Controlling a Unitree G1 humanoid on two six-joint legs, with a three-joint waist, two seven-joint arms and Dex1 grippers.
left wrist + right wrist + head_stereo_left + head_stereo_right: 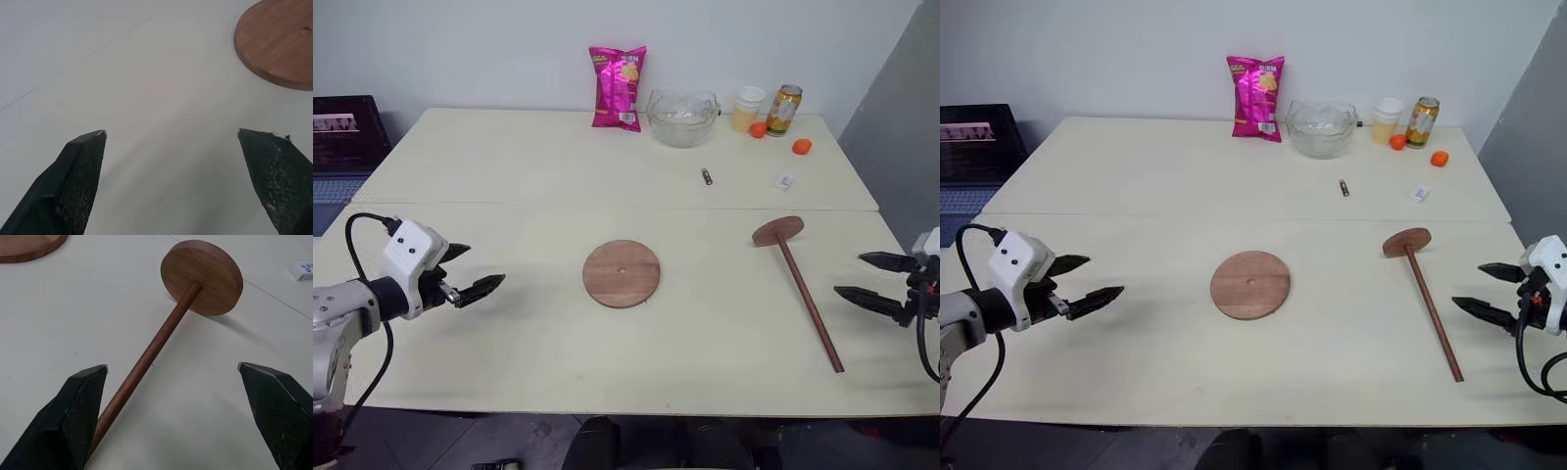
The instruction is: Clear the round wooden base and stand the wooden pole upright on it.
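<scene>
From the head camera I see the flat, round, reddish-brown wooden base (622, 273) lying bare near the middle of the pale table (509, 176), a small hole at its centre. To its right, well apart, the long thin dark wooden pole (808, 304) lies on its side, its disc end toward the far edge. My left gripper (475, 270) hovers over the table's left part with its black fingers spread wide and holding nothing; my right gripper (873, 281) sits at the right edge, likewise wide and empty.

Along the back stand a pink snack bag (618, 87), a clear glass bowl (682, 117), a pale cup (747, 107) and a drinks can (784, 109); a small dark item (706, 176), possibly a battery, lies nearer.

On the left wrist camera, my two fingertips (83, 161) frame bare tabletop, the base off to one side.

On the right wrist camera, the pole runs between my open fingertips (80, 401), apparently untouched.
</scene>
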